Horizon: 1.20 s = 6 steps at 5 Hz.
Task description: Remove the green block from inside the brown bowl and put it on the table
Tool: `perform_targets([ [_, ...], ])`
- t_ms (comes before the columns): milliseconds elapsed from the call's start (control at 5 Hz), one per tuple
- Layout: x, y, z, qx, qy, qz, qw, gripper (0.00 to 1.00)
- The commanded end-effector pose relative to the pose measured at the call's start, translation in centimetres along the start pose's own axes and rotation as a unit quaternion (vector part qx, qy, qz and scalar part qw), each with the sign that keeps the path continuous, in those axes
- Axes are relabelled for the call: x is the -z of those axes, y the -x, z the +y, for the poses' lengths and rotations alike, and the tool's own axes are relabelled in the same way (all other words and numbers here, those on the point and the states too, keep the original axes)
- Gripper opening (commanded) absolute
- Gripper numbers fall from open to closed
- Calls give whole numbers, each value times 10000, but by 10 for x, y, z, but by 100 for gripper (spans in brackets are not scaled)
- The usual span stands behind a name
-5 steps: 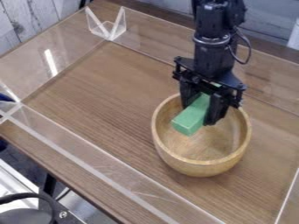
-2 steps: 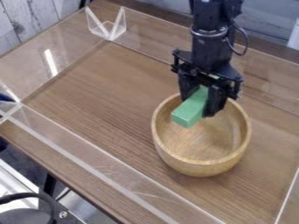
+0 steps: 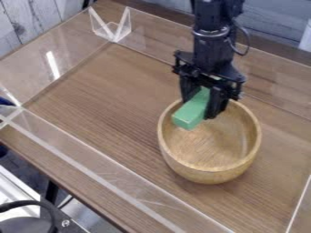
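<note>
The gripper (image 3: 202, 100) has gone up and a bit to the left since the first picture. It took the green block (image 3: 191, 114) along. Before, the block hung low inside the brown bowl (image 3: 210, 142), close to the bottom. Now the block is higher, up by the bowl's back left rim, and its lower end is still inside that rim.

A robotics lab bench, by the look of it; a wood-grain tabletop (image 3: 97, 100) fenced by clear acrylic walls (image 3: 73, 150); a black robot arm (image 3: 213, 36) mounted over it; loose cables (image 3: 25, 218) at the near corner.
</note>
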State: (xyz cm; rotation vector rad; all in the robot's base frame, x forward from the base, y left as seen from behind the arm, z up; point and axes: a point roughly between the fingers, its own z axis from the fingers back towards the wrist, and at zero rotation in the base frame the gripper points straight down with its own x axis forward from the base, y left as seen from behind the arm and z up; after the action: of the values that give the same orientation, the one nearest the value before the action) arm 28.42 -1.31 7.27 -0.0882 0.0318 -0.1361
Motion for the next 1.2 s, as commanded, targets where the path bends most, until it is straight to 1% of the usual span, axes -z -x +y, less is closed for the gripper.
perform_targets([
  [0, -21, 9, 22, -216, -89, -322, 9992, 0],
  [200, -20, 20, 57, -444, -125, -306, 9985, 0],
  [400, -13, 30, 91, -658, -174, -263, 9973, 0],
  [600, -3, 45, 107, -732, -243, -175, 9969, 0],
  [800, 12, 55, 112, -756, -285, -23, 9967, 0],
  [1000, 23, 61, 117, -776, -295, 27, 9965, 0],
])
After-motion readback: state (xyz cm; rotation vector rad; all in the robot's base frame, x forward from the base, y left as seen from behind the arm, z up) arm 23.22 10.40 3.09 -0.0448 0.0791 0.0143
